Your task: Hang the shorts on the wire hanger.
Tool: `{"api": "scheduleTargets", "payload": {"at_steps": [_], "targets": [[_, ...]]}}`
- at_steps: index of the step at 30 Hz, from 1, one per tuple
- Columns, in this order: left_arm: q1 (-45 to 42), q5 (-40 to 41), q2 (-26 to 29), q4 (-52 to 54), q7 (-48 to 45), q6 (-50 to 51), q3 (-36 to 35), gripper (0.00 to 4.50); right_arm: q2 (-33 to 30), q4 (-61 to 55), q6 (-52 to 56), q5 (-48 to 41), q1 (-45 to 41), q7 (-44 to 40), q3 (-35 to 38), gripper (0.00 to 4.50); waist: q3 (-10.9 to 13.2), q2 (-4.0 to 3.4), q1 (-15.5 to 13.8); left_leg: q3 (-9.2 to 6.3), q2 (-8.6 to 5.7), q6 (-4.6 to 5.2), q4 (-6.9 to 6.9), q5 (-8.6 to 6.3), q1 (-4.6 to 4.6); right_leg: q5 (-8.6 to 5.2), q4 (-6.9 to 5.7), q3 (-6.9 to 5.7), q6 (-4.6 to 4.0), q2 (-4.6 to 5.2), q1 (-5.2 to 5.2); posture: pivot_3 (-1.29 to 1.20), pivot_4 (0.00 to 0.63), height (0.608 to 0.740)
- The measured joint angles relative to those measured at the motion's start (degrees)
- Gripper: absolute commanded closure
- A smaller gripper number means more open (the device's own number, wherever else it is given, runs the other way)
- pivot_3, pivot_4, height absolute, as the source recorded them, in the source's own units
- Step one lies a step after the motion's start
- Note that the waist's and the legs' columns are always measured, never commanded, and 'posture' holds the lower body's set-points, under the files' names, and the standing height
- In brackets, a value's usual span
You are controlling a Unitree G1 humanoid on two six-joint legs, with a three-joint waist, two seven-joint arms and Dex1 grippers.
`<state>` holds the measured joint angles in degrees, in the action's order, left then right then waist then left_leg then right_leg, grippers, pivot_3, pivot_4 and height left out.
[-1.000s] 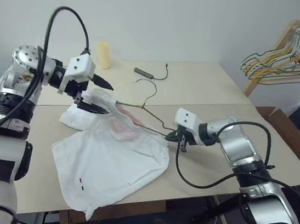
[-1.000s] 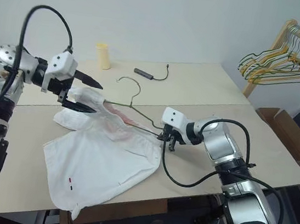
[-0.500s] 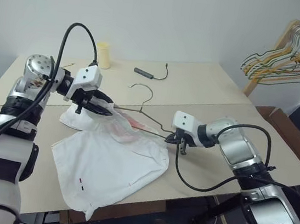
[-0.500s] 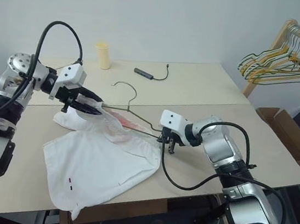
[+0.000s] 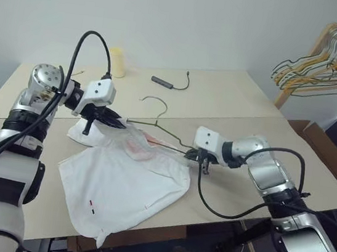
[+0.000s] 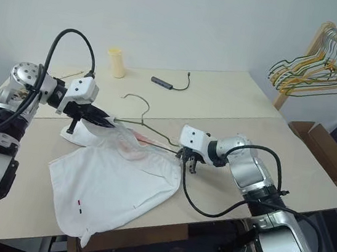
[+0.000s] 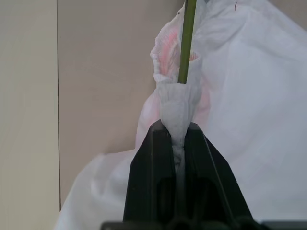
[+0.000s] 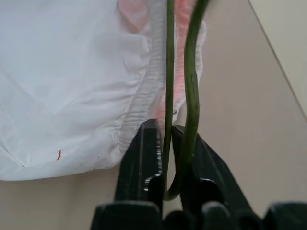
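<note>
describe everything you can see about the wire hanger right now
The wire hanger is one thin, dull grey-green metal wire bent into a triangle with a curved hook at the top. It lies low over the table, hook toward the far side, partly threaded into the white shorts. The right gripper has its end bend between its fingers. The left gripper is shut on bunched waistband fabric from which the wire emerges.
</note>
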<state>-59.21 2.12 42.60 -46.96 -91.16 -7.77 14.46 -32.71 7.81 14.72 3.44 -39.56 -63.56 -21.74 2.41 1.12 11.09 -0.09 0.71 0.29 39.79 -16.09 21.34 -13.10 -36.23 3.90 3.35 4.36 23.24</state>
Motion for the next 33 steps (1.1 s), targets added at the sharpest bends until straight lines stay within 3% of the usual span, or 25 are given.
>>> {"api": "scheduleTargets", "payload": {"at_steps": [7, 12, 16, 25, 29, 33], "targets": [[0.96, -0.04, 2.27, 1.94, 2.38, -0.25, -2.27, 4.50, -3.15, -1.80, 3.45, -3.89, 0.17, 1.18, 7.29, 0.55, 0.00, 0.00, 0.01, -0.01, 0.01, 0.01, 0.00, 0.00, 0.00, 0.00, 0.00, 0.01, 0.00, 0.00, 0.00, -0.15, 0.000, 0.740], [1.50, 0.05, 4.36, 2.02, 2.36, -0.62, -3.74, 4.50, -6.49, -6.73, 14.89, -11.89, 5.29, 1.17, 16.28, 0.55, 0.00, 0.00, -0.67, 0.00, 0.03, 0.02, 0.00, -0.01, 0.00, 0.00, 0.01, -0.01, 0.00, 0.00, -0.01, -0.15, 0.000, 0.740], [1.52, 0.15, 4.84, 2.01, 2.41, -0.74, -4.81, 4.50, -6.63, -12.49, 25.82, -17.48, 11.09, 1.44, 17.11, 0.55, 0.00, 0.00, -0.82, 0.03, 0.03, 0.02, 0.03, -0.01, -0.02, 0.00, -0.01, 0.00, 0.00, -0.01, -0.04, -0.15, 0.000, 0.740], [1.53, 0.19, 4.84, 2.61, 2.63, -0.28, -4.92, 4.50, 7.94, -11.73, 29.13, -18.13, 16.53, 13.10, 12.02, 0.55, 0.00, 0.01, -0.64, 0.07, 0.02, 0.02, 0.04, -0.01, 0.01, 0.02, 0.00, 0.05, 0.03, 0.00, 0.00, -0.15, 0.000, 0.740], [2.22, 0.22, 4.86, 3.62, 2.64, 0.21, -5.68, 4.50, 10.73, -6.79, 27.74, -17.53, 14.11, 15.69, 11.48, 1.44, 0.00, 0.01, -0.73, 0.04, 0.02, 0.02, 0.04, -0.01, 0.02, 0.03, 0.00, 0.04, 0.05, 0.00, 0.00, -0.15, 0.000, 0.740], [3.46, 0.22, 4.84, 3.86, 2.84, 0.29, -5.79, 4.50, 11.63, -4.51, 27.59, -17.69, 12.43, 16.08, 11.44, 2.86, 0.00, 0.01, -0.63, 0.03, 0.02, 0.02, 0.05, -0.01, 0.02, 0.03, -0.01, 0.04, 0.04, -0.01, 0.00, -0.14, 0.000, 0.740]]}}
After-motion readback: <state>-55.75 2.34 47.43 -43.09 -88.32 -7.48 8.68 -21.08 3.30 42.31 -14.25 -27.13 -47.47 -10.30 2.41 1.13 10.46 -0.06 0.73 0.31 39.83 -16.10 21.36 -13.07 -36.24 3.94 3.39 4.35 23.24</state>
